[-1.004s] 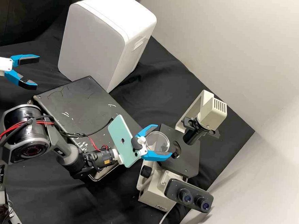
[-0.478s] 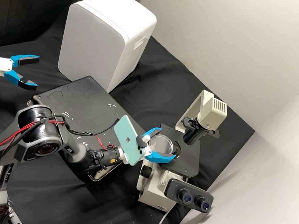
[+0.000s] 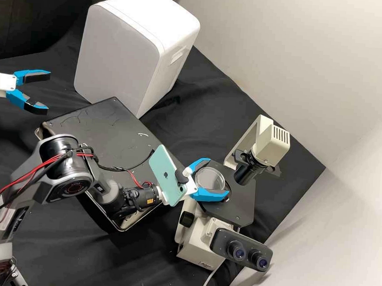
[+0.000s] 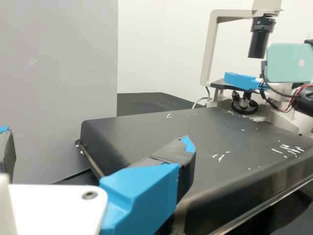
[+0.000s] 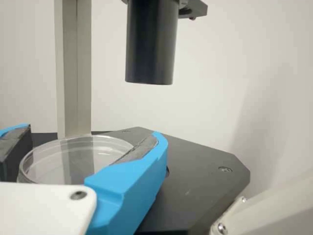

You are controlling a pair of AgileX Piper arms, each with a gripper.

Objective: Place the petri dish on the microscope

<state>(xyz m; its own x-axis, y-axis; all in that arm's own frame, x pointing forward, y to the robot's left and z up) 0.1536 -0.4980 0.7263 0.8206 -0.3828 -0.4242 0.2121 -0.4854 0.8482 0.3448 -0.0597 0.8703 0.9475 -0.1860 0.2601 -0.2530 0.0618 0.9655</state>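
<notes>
right gripper [image 3: 218, 176]: closed on the petri dish [image 3: 209, 178], one blue finger on each side of its rim; in the right wrist view the gripper [image 5: 92, 138] has the dish [image 5: 73, 157] pinched between its two pads.
petri dish: clear, round, shallow and level, held over the microscope's black stage [image 3: 240, 204], close to the opening in the plate; whether its base touches the stage cannot be told.
microscope [image 3: 202, 237]: stands at the near right of the bench, eyepieces [image 3: 247, 254] towards the camera, with its cream lamp head [image 3: 270, 141] on an arm above the stage.
condenser [image 5: 150, 41]: a black cylinder hanging above the stage [image 5: 195, 172], just beyond the dish.
left gripper [image 3: 46, 90]: fingers spread wide and holding nothing, up at the left edge of the high view, well apart from the microscope; in its wrist view the gripper [image 4: 95, 139] faces the black tray [image 4: 220, 142].
black tray [image 3: 104, 130]: flat, scuffed with white marks, between the two grippers, just in front of the white box [image 3: 132, 47].
teal phone [image 3: 166, 180]: mounted on the right arm's wrist, just behind the blue fingers.
bench cover [image 3: 211, 101]: black cloth, creased, under everything.
</notes>
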